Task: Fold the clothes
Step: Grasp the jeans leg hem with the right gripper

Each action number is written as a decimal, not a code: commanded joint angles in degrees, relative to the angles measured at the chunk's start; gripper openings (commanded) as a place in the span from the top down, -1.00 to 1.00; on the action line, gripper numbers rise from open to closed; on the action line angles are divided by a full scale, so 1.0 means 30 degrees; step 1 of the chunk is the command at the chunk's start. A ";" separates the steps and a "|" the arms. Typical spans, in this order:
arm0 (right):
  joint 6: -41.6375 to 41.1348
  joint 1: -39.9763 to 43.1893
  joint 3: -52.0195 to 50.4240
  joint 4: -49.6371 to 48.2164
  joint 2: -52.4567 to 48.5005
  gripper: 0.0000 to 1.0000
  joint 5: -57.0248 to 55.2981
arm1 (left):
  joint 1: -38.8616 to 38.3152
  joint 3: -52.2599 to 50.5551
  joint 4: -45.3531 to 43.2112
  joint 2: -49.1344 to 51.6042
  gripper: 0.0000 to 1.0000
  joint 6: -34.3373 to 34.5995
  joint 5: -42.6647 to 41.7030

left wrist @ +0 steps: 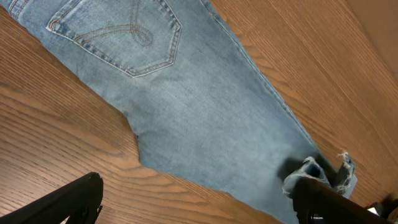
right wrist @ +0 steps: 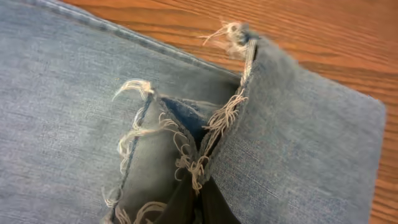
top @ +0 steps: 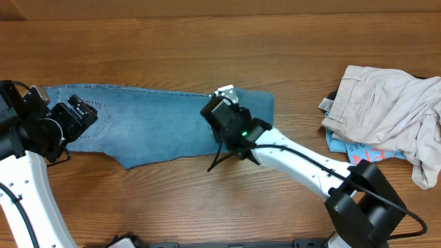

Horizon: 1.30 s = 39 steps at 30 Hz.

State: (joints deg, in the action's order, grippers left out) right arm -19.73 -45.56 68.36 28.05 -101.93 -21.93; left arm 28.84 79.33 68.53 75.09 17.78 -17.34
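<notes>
The light blue jeans (top: 155, 127) lie flat across the table, waistband and back pocket at the left, frayed leg hems at the right. My right gripper (top: 231, 114) is shut on the frayed hem (right wrist: 199, 158) and has folded a flap of leg back over the jeans. My left gripper (top: 72, 117) is open above the waistband end; in the left wrist view its fingers (left wrist: 199, 202) straddle the table and the jeans' lower edge, with the back pocket (left wrist: 118, 31) beyond.
Beige trousers (top: 389, 107) lie crumpled at the right edge on a bright blue garment with red print (top: 365, 151). Bare wooden table (top: 207, 48) runs behind and in front of the jeans.
</notes>
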 commanded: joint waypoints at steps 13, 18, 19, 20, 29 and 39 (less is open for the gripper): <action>-0.5610 0.3417 0.2754 0.6455 0.4350 -1.00 0.1647 | -0.0124 0.0087 0.0204 0.0080 -1.00 -0.0364 -0.0029; -0.4721 0.8859 0.2557 1.1052 0.5646 -1.00 0.4991 | -0.0124 0.0087 0.0240 0.0080 -1.00 -0.0364 -0.0029; -0.4342 0.9610 0.2113 1.1060 0.5646 -1.00 0.6768 | -0.0124 0.0087 0.0240 0.0080 -1.00 -0.0357 -0.0029; -0.4350 1.0171 0.1457 1.0812 0.5646 -1.00 0.8298 | -0.0124 0.0087 0.0226 0.0080 -1.00 -0.0357 -0.0029; 0.0678 1.0411 -0.3330 0.5005 0.4473 -1.00 1.3559 | -0.0124 0.0087 0.0969 0.0080 -1.00 -0.0364 -0.0073; 0.0743 1.0404 -0.3337 0.2572 -0.0175 -1.00 1.4950 | -0.0124 0.0087 0.1049 0.0080 -1.00 -0.0364 -0.0029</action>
State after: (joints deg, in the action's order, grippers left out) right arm -17.98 -14.35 58.67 36.84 -100.49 19.68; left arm 28.84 79.33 71.79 75.16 17.78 -17.34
